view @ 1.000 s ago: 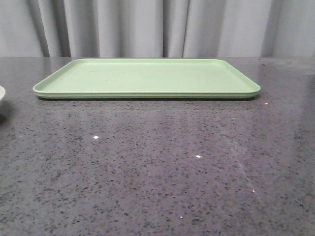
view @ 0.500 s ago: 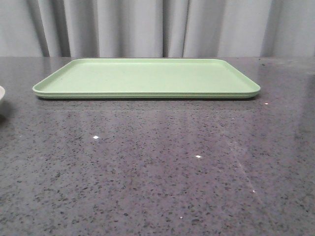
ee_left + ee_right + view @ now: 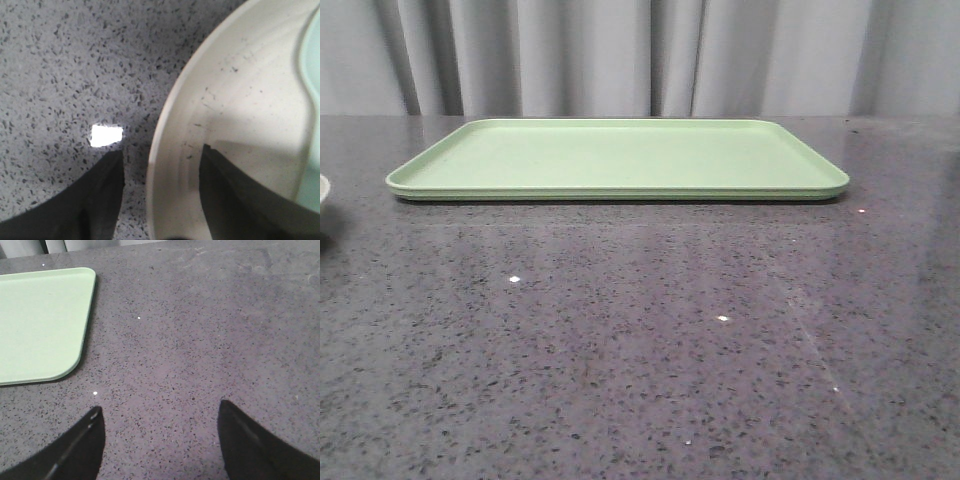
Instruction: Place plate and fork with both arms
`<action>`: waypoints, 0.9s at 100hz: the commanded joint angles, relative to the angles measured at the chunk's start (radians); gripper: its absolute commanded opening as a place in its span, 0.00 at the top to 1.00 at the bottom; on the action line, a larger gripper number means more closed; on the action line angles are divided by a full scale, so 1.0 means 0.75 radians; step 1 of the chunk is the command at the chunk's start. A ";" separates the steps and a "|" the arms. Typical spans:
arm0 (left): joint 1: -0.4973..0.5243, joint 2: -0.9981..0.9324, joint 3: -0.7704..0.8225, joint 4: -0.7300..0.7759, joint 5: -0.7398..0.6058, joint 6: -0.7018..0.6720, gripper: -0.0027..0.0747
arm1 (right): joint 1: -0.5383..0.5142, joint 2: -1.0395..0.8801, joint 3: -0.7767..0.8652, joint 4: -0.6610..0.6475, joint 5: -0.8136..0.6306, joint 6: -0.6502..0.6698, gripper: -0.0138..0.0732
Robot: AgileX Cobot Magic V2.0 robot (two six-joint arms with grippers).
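front view: light-green tray (image 3: 617, 157) flat on dark speckled table (image 3: 640, 340), toward the far edge, in front of grey curtain (image 3: 640, 55). sliver of pale plate (image 3: 323, 190) at the left border, on the table, well apart from the tray. no arm or gripper in this view. fork not visible.

left wrist view: left gripper (image 3: 161, 165) about half open, straddling the plate (image 3: 235, 100) rim; one dark finger (image 3: 97, 200) over bare table outside the rim, the other over the plate's inner slope. contact between fingers and plate cannot be told. nothing pinched. plate cream with faint dark specks, raised rim, resting on the table. pale blue-green object (image 3: 311, 100) lying inside the plate, cut off by the frame; identity cannot be told. bright white glint (image 3: 106, 135) on the table just beside the outer finger.

right wrist view: right gripper (image 3: 159, 412) spread wide, both dark fingers (image 3: 75, 450) above bare table, holding nothing. rounded tray (image 3: 42, 322) corner near the gripper, apart from both fingers. small white specks on the table by the tray edge. fork not visible here either; its place cannot be told from any view.
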 commanded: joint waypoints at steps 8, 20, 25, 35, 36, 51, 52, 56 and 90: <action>0.001 -0.025 -0.044 0.013 -0.035 -0.005 0.52 | -0.008 0.011 -0.047 -0.006 -0.098 -0.002 0.28; 0.001 -0.025 -0.044 0.013 -0.026 -0.005 0.53 | -0.008 0.011 -0.047 -0.006 -0.098 -0.002 0.28; 0.001 -0.025 -0.044 0.013 -0.017 -0.005 0.55 | -0.008 0.011 -0.047 -0.006 -0.098 -0.002 0.28; 0.001 -0.025 -0.044 0.013 -0.003 -0.005 0.65 | -0.008 0.011 -0.047 -0.006 -0.098 -0.002 0.28; 0.001 -0.025 -0.044 0.013 -0.003 -0.005 0.67 | -0.008 0.011 -0.047 -0.006 -0.098 -0.002 0.28; 0.001 -0.025 -0.044 0.013 0.005 0.000 0.88 | -0.008 0.011 -0.047 -0.006 -0.098 -0.002 0.28; 0.001 -0.025 -0.044 0.013 0.005 0.000 0.90 | -0.008 0.011 -0.047 -0.006 -0.098 -0.002 0.28; 0.001 -0.025 -0.044 0.013 0.005 0.007 0.93 | -0.008 0.011 -0.047 -0.006 -0.098 -0.002 0.28; 0.001 -0.025 -0.062 -0.057 0.016 0.033 0.99 | -0.008 0.011 -0.047 -0.006 -0.097 -0.002 0.28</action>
